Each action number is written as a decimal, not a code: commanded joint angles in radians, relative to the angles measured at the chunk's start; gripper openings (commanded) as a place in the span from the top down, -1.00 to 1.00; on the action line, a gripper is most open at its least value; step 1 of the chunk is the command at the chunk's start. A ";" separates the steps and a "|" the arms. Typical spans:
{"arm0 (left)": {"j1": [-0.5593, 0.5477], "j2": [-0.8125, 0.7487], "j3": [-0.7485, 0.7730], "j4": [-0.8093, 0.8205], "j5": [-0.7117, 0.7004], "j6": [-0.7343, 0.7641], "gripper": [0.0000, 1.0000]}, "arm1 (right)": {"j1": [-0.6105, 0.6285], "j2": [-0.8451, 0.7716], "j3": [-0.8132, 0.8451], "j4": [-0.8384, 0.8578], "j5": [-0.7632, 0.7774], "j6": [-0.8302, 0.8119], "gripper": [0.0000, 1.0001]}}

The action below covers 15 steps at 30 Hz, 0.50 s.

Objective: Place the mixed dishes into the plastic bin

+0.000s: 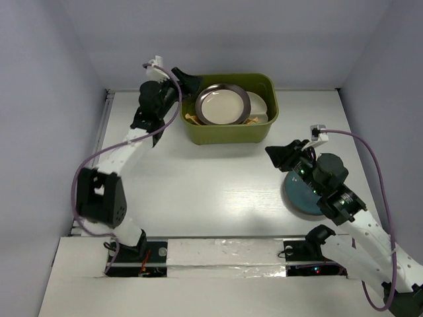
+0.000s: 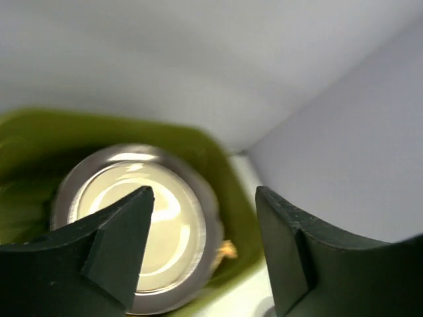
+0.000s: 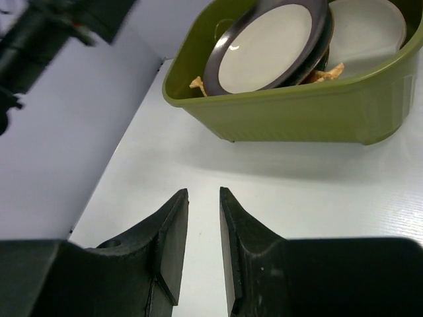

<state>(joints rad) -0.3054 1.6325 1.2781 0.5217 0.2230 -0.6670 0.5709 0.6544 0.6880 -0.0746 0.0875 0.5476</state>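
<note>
The olive-green plastic bin (image 1: 228, 135) stands at the back middle of the table. A brown-rimmed cream plate (image 1: 223, 104) leans tilted inside it, over a cream plate (image 1: 262, 105) and an orange leaf-shaped plate (image 1: 192, 119). A teal round plate (image 1: 299, 196) lies on the table at the right, partly under my right arm. My left gripper (image 1: 188, 82) is open and empty above the bin's back left corner; its view shows the brown-rimmed plate (image 2: 142, 224) below the fingers. My right gripper (image 1: 281, 157) is empty, jaws narrowly apart, just beyond the teal plate, facing the bin (image 3: 297, 112).
White walls close in the table at the back and both sides. The left arm's links (image 1: 99, 198) rise along the left edge. In the right wrist view the left arm (image 3: 53, 26) shows dark at the top left.
</note>
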 commanded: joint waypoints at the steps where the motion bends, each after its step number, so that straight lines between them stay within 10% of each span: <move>1: 0.006 -0.187 -0.089 0.188 0.065 -0.009 -0.18 | 0.007 -0.009 -0.001 0.061 0.017 0.000 0.37; 5: -0.049 -0.281 -0.232 0.267 0.101 -0.019 0.72 | 0.007 -0.010 0.005 0.059 0.015 -0.001 0.37; 8: -0.148 -0.312 -0.273 0.233 0.098 0.009 1.00 | 0.007 -0.018 0.019 0.042 0.027 -0.006 0.38; 15: -0.420 -0.183 -0.339 0.230 0.003 -0.006 1.00 | 0.007 -0.065 0.038 -0.010 0.066 -0.008 0.38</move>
<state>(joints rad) -0.6704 1.3926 0.9615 0.7246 0.2539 -0.6579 0.5709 0.6163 0.6872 -0.0803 0.1139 0.5488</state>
